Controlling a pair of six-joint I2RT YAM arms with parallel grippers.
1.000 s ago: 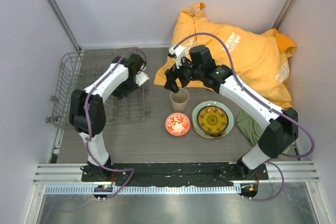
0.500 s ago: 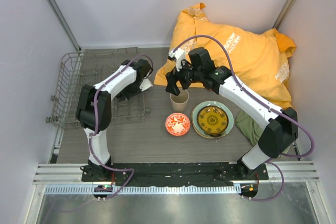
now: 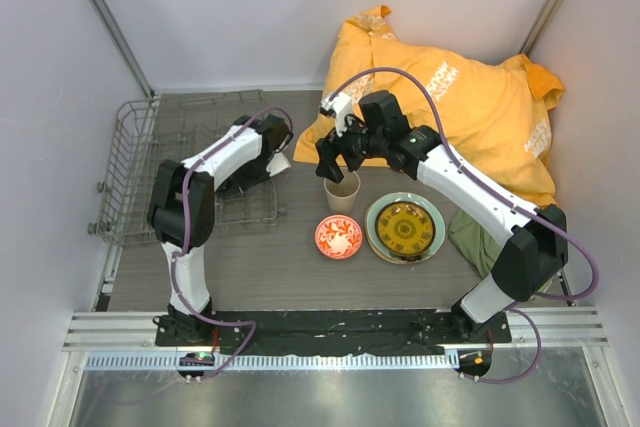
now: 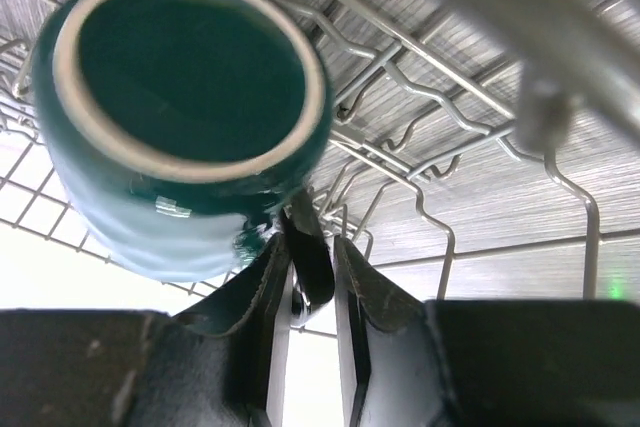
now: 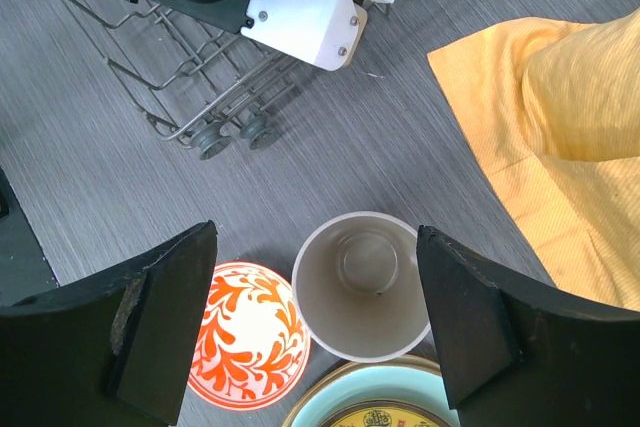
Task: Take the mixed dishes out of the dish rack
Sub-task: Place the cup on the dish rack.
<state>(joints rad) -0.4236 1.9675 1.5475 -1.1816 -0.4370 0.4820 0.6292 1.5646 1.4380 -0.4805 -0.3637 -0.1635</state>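
Dark green glazed mug [image 4: 180, 97] in grey wire rack [image 3: 128, 162]
Left gripper [image 4: 312, 277] pinches its six-o'clock handle; right gripper [image 5: 315, 327] spread.

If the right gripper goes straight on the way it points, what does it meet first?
The beige cup, standing upright below the open right gripper; probably its rim first, though depth is unclear.

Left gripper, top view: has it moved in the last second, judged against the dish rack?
Yes. The left gripper, shut on the dark green mug, has shifted right toward the dish rack's right edge.
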